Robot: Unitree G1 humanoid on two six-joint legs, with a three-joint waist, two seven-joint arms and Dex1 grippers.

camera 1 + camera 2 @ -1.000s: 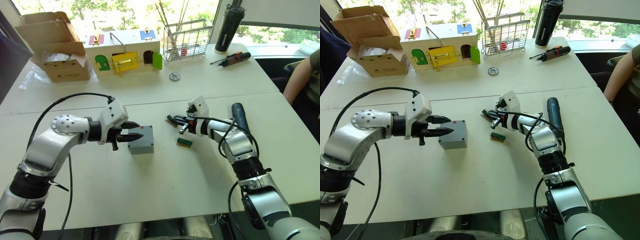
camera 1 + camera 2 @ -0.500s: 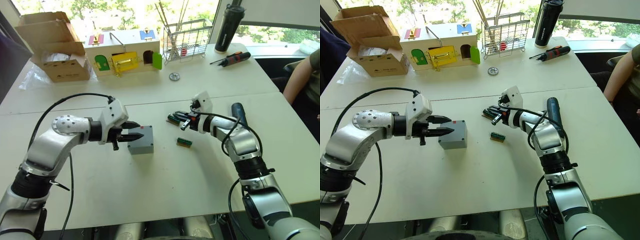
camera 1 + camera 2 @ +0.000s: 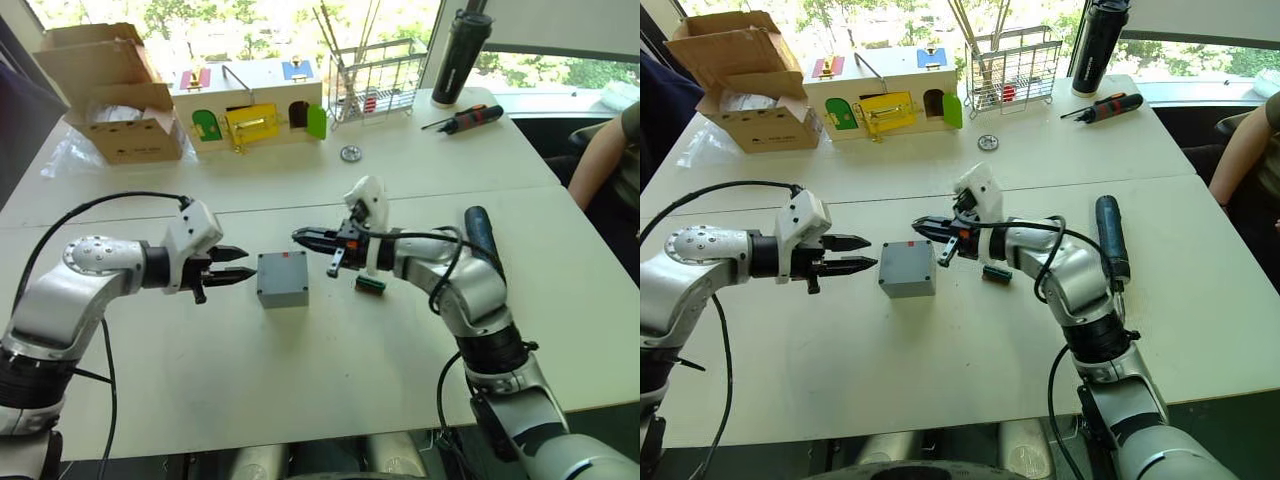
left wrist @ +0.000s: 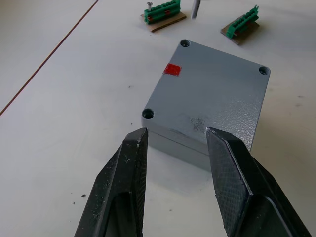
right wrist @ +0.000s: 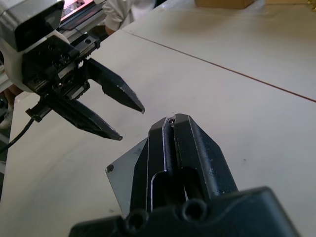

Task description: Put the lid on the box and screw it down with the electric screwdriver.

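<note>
The grey box (image 3: 282, 279) stands mid-table with a red mark on top. The lid (image 4: 212, 94) sits on it, with a hole at each corner and a seam below its edge. My left gripper (image 3: 250, 262) is open, level with the box and a short way to its left, touching nothing. My right gripper (image 3: 298, 236) is shut and points left, its tip hanging just above the box's far edge. Whether anything tiny is pinched at its tip (image 5: 173, 118) I cannot tell. The electric screwdriver (image 3: 480, 235) lies flat on the table beside my right forearm.
Two green terminal blocks (image 4: 242, 29) lie just right of the box. Along the far edge stand a cardboard carton (image 3: 105, 95), a wooden box with coloured doors (image 3: 250, 105), a wire rack (image 3: 375, 75), a black bottle (image 3: 465, 45) and a red-and-black hand screwdriver (image 3: 465, 117). A person's arm (image 3: 605, 150) shows at right.
My left gripper has drawn back left, off the box. My right gripper has swung left from the terminal blocks to above the box's far edge.
</note>
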